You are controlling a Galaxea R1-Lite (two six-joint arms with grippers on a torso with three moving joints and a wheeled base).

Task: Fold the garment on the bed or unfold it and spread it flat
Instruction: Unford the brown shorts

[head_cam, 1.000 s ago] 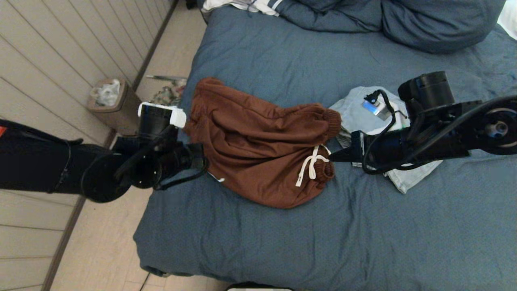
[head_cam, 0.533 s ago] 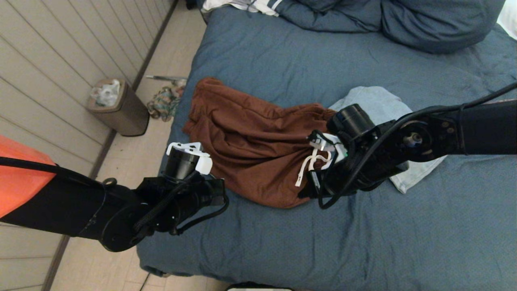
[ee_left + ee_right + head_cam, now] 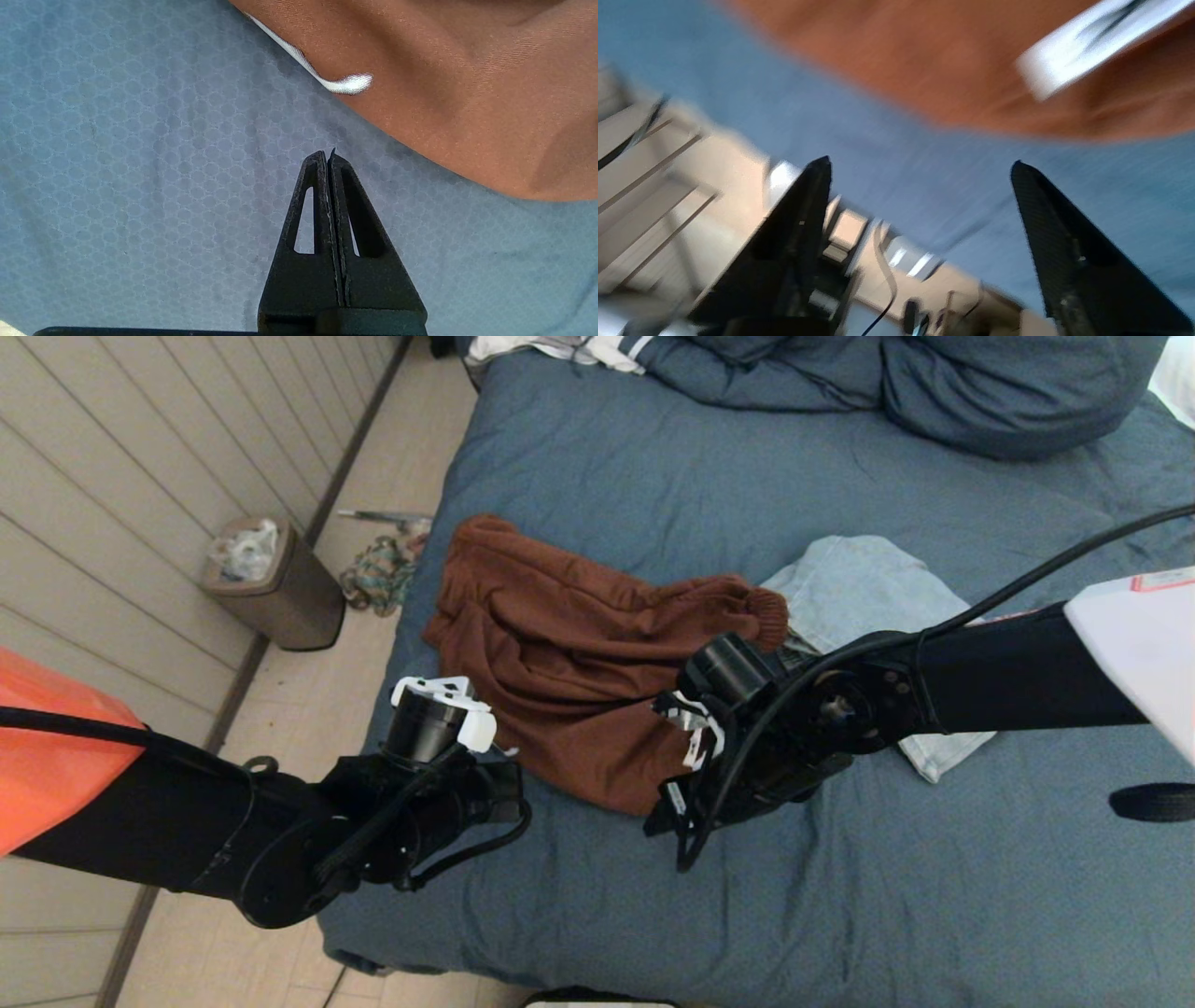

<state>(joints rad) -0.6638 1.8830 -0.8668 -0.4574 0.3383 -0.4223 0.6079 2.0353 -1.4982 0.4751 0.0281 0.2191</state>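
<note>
The garment (image 3: 569, 653) is a rumpled brown piece lying bunched on the bed (image 3: 840, 915), whose sheet is slate blue. My right gripper (image 3: 665, 814) hangs over the garment's near edge, and its arm covers that corner of the cloth. In the right wrist view the right gripper (image 3: 920, 163) stands open with nothing between its fingers, and the brown cloth (image 3: 948, 60) lies just beyond. My left gripper (image 3: 327, 156) is shut and empty over bare sheet (image 3: 140, 163), a little short of the garment's edge (image 3: 467, 84) and its white tag (image 3: 345, 85).
A light blue cloth (image 3: 859, 588) lies on the bed right of the brown garment. Blue pillows and bedding (image 3: 980, 383) are piled at the far end. A bin (image 3: 271, 583) and floor clutter (image 3: 378, 574) sit left of the bed, by the panelled wall.
My right gripper has gone from shut to open and swung left and nearer along the garment's near edge. The left arm moved nearer a second ago and has since barely shifted.
</note>
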